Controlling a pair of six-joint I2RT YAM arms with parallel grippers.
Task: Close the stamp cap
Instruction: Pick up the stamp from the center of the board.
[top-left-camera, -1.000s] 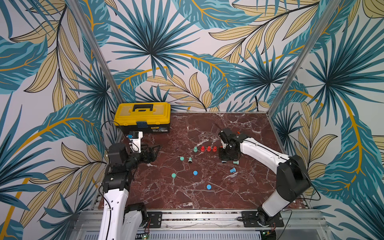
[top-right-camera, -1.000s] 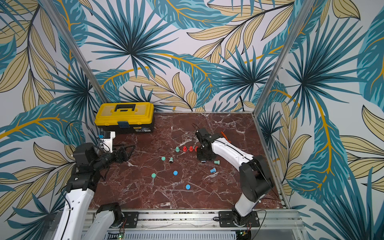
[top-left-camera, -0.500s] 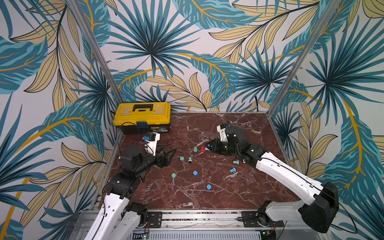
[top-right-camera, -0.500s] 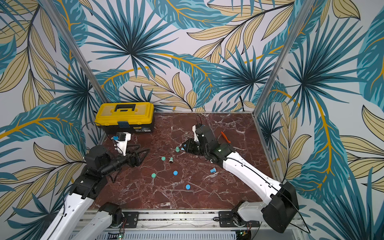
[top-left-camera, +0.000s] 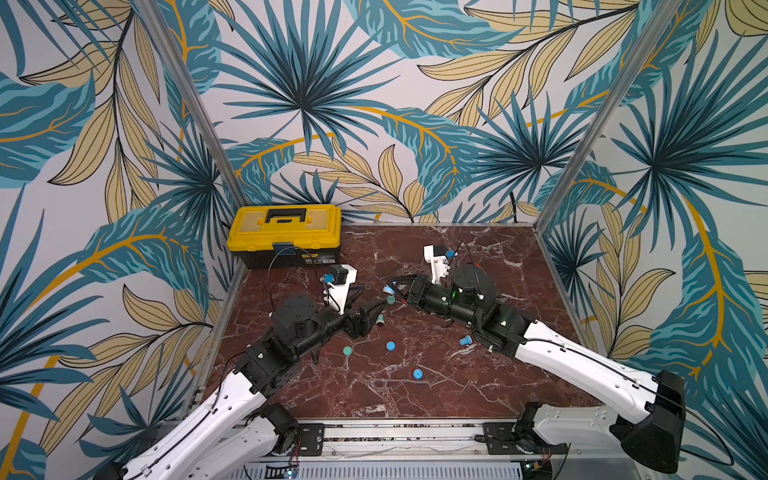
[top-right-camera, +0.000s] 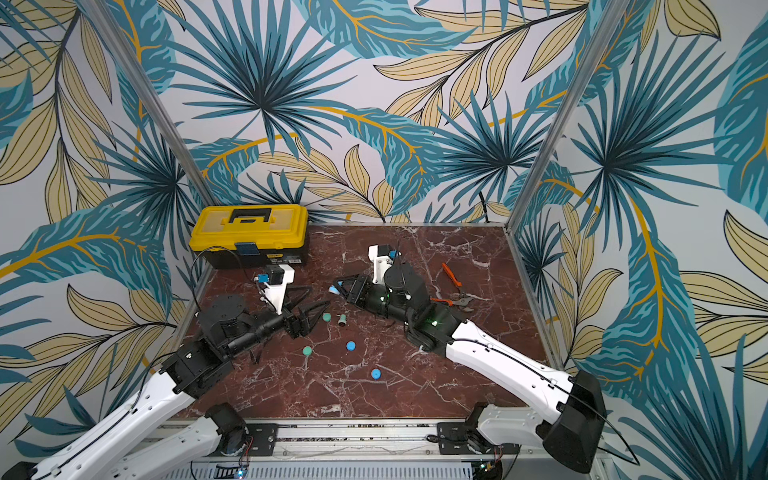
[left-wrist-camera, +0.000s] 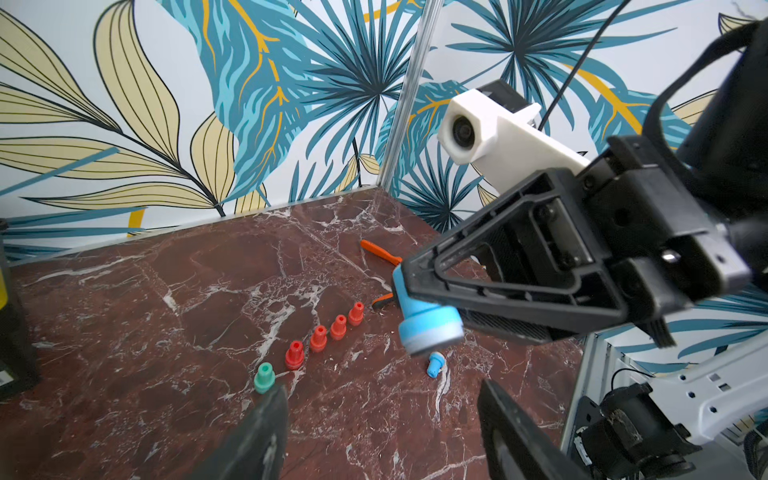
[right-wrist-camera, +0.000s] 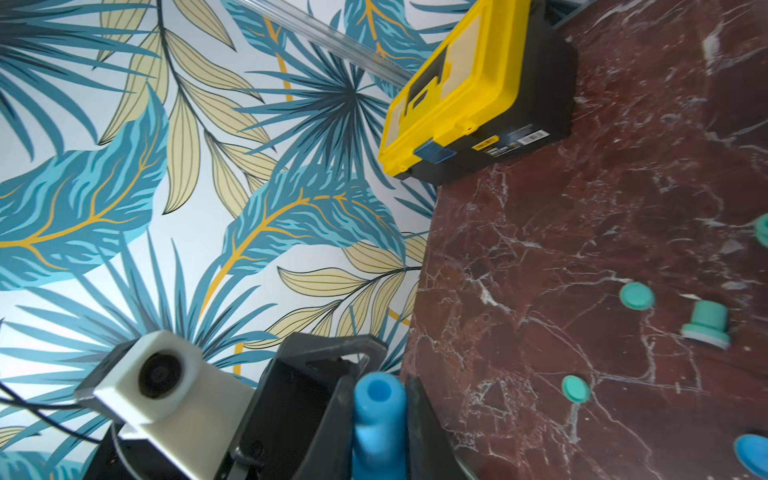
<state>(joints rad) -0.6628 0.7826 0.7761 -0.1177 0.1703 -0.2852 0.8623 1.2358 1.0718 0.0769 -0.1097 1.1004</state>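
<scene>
My right gripper (top-left-camera: 395, 289) is shut on a blue stamp (left-wrist-camera: 428, 328), held above the table's middle with its wide face toward the left arm; its hollow stem (right-wrist-camera: 379, 411) shows between the right fingers. My left gripper (left-wrist-camera: 382, 395) stands open with nothing in it, just short of that stamp; it shows in both top views (top-left-camera: 371, 311) (top-right-camera: 311, 301). Two loose blue caps (top-left-camera: 390, 345) (top-left-camera: 418, 374) lie on the marble in front of the grippers. No cap is on the held stamp.
Two green caps (top-left-camera: 347, 351), two green stamps (top-left-camera: 390, 298) (top-left-camera: 379, 320) and a small blue stamp (top-left-camera: 464, 340) lie near the grippers. Several red stamps (left-wrist-camera: 318, 337) stand in a row. Orange pliers (top-right-camera: 455, 286) lie at the right, a yellow toolbox (top-left-camera: 286, 232) at the back left.
The right arm lifted the blue stamp off the table and swung it toward the left arm. The left arm reached in toward the middle, its jaws narrowing a little.
</scene>
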